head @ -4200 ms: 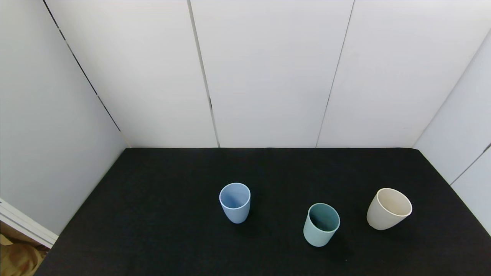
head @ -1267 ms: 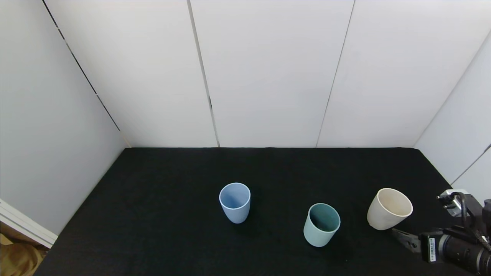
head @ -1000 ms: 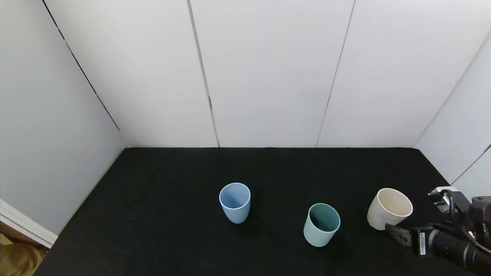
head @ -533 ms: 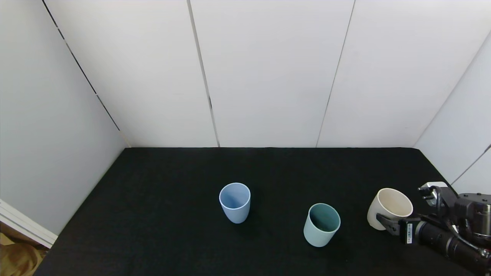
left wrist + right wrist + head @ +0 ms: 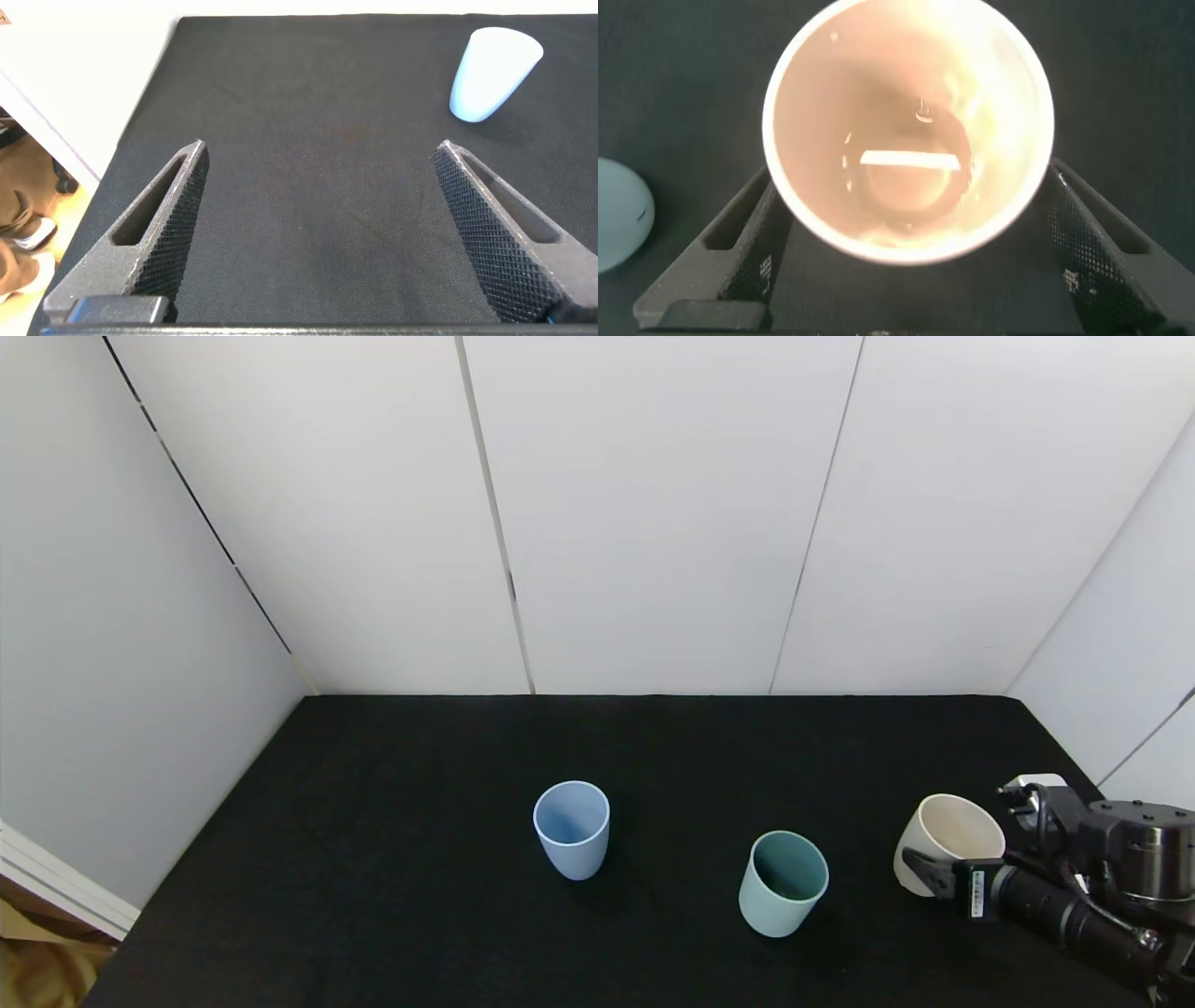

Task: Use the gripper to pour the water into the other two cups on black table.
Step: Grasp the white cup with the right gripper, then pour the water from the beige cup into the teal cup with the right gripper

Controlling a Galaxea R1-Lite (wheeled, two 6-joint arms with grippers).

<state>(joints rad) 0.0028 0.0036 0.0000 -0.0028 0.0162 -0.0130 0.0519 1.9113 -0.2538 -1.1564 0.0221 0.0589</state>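
The light blue cup (image 5: 571,829) and the teal-green cup (image 5: 782,882) stand upright on the black table (image 5: 392,803). The cream cup (image 5: 948,840) stands at the right. My right gripper (image 5: 936,864) reaches in from the right, open, with one finger on each side of the cream cup. In the right wrist view the cream cup (image 5: 910,121) sits between the open fingers (image 5: 738,252), and water (image 5: 915,173) glints inside it. My left gripper (image 5: 320,149) is open and empty over bare table, with the light blue cup (image 5: 491,61) farther off.
White walls enclose the table at the back and both sides. The table's left edge (image 5: 140,112) shows in the left wrist view. The teal-green cup's side (image 5: 617,215) lies close beside the right gripper's finger.
My right arm has come in from the right edge and slid leftward until its open fingers straddle the cream cup. The three cups have not moved.
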